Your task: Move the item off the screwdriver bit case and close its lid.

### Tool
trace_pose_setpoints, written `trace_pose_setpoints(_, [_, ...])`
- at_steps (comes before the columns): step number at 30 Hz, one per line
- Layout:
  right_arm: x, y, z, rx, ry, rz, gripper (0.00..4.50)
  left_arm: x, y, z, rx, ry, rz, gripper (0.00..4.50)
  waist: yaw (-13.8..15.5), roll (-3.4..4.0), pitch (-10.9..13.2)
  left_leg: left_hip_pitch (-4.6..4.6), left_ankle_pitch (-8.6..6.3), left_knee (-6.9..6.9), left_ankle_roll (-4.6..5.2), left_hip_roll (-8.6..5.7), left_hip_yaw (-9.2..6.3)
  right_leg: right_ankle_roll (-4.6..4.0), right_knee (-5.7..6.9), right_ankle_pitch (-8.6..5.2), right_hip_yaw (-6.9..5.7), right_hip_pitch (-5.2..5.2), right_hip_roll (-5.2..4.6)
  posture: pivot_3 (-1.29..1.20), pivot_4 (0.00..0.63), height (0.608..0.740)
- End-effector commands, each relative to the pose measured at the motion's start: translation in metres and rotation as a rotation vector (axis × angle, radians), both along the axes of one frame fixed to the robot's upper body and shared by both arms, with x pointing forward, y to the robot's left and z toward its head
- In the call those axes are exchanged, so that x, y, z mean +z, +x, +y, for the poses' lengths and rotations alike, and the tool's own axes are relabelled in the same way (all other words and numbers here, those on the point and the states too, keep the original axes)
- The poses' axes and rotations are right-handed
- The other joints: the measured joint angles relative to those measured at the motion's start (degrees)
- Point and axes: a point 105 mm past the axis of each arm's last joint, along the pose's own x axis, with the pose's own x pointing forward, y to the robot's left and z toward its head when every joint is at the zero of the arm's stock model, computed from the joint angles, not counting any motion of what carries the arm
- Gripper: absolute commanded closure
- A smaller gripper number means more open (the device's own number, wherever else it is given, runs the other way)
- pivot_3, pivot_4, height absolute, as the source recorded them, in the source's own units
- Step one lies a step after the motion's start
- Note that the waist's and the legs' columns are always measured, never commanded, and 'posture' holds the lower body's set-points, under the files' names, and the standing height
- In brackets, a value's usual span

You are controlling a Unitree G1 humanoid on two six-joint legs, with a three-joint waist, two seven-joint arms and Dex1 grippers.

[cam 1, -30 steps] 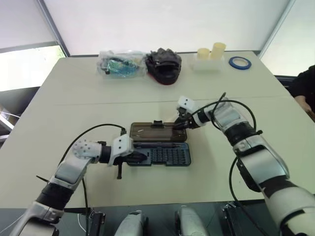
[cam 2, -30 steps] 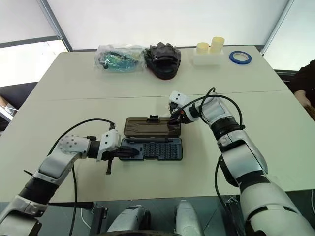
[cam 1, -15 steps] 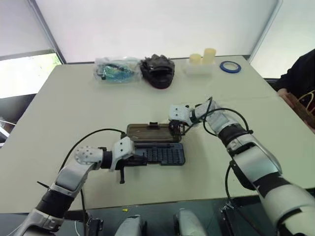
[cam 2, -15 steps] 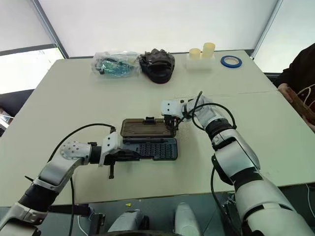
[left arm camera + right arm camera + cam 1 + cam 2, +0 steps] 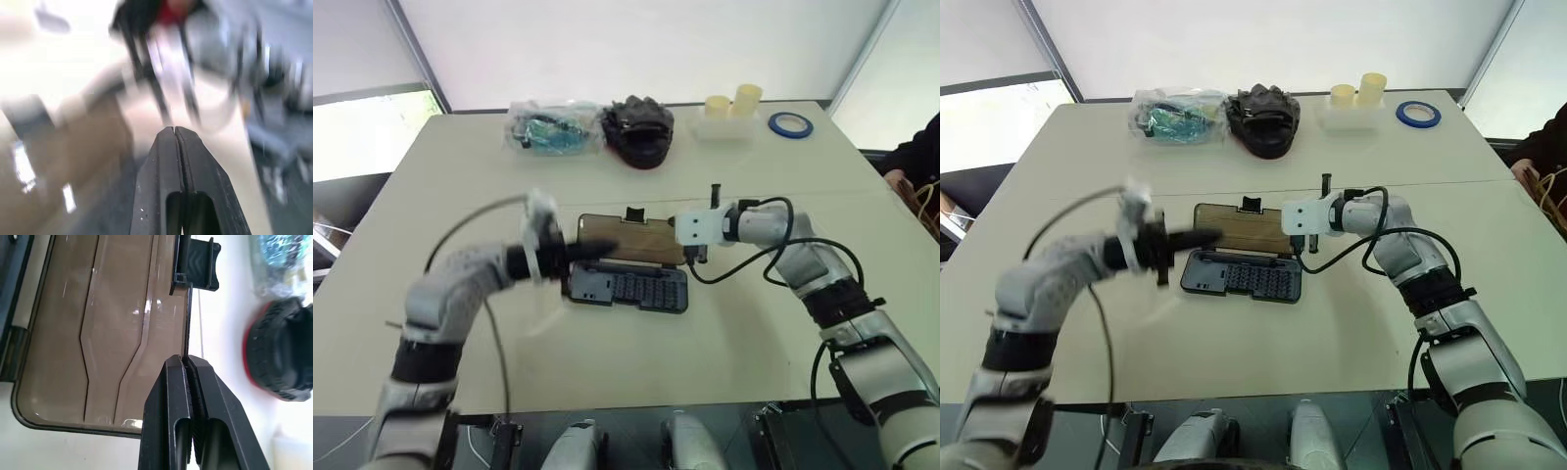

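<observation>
No readable brand or label on anything here. The flat dark blue-grey plastic screwdriver bit case (image 5: 1241, 279) sits on the beige table (image 5: 1234, 362), its translucent smoky-brown rectangular lid (image 5: 1239, 228) lifted partway. The right gripper (image 5: 187, 363) is pressed together, pinching that lid's long edge, just beside the small black latch tab (image 5: 194, 264). The left gripper (image 5: 174, 130) is squeezed tight with nothing in it, hovering over the case's left end. Beyond the lid lies a black pouch (image 5: 1262, 119).
</observation>
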Motion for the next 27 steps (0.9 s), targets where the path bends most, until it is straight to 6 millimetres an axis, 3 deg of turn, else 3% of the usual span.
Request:
trace_pose_setpoints(1, [0.017, -0.006, 0.006, 0.023, 0.014, -0.071, 4.48, 0.009, 0.039, 0.028, 0.236, -0.056, -0.005, 4.5, -0.1, 0.0, 0.0, 0.01, 0.0, 0.01, 0.0, 0.0, 0.0, 0.0, 0.0, 0.0, 0.01, 0.0, 0.01, 0.0, 0.15, 0.74])
trace_pose_setpoints(3, [0.019, -0.008, 0.006, 0.022, 0.018, -0.087, 4.48, -0.002, 0.059, 0.033, 0.328, -0.004, -0.018, 4.5, 0.0, 0.01, 0.0, 0.01, 0.0, 0.01, 0.0, -0.02, -0.01, 0.0, 0.0, 0.0, 0.01, -0.02, 0.01, 0.0, 0.15, 0.74])
trace_pose_setpoints(6, [0.021, -0.01, 0.006, 0.019, 0.021, -0.099, 4.48, -0.032, 0.079, 0.033, 0.389, 0.156, -0.036, 4.5, 0.0, 0.0, 0.0, 0.0, 0.0, 0.01, 0.0, -0.05, -0.01, 0.0, -0.01, 0.0, 0.0, -0.03, 0.0, 0.0, 0.15, 0.74])
trace_pose_setpoints(12, [0.023, -0.014, 0.008, 0.014, 0.033, -0.114, 4.48, -0.081, 0.1, 0.029, 0.411, 0.373, -0.075, 4.5, 0.2, -0.19, 0.1, -0.18, 0.0, 0.14, 0.0, -0.1, -0.05, 0.01, 0.0, 0.0, -0.1, -0.14, -0.02, 0.0, 0.15, 0.74])
trace_pose_setpoints(19, [0.02, -0.02, 0.01, 0.006, 0.041, -0.107, 4.48, -0.097, 0.097, 0.02, 0.271, 0.351, 0.013, 4.5, 0.0, -0.21, 0.1, -0.31, 0.0, 0.15, 0.0, -0.13, -0.04, 0.01, 0.07, 0.01, -0.11, -0.28, -0.07, 0.0, 0.15, 0.74])
trace_pose_setpoints(27, [0.02, -0.022, 0.01, -0.005, 0.047, -0.098, 4.48, -0.102, 0.088, 0.015, 0.138, 0.351, 0.077, 4.5, 0.1, -0.24, 0.1, -0.34, 0.0, 0.2, 0.0, -0.17, -0.08, 0.02, 0.09, 0.01, -0.12, -0.28, -0.08, 0.0, 0.15, 0.74])
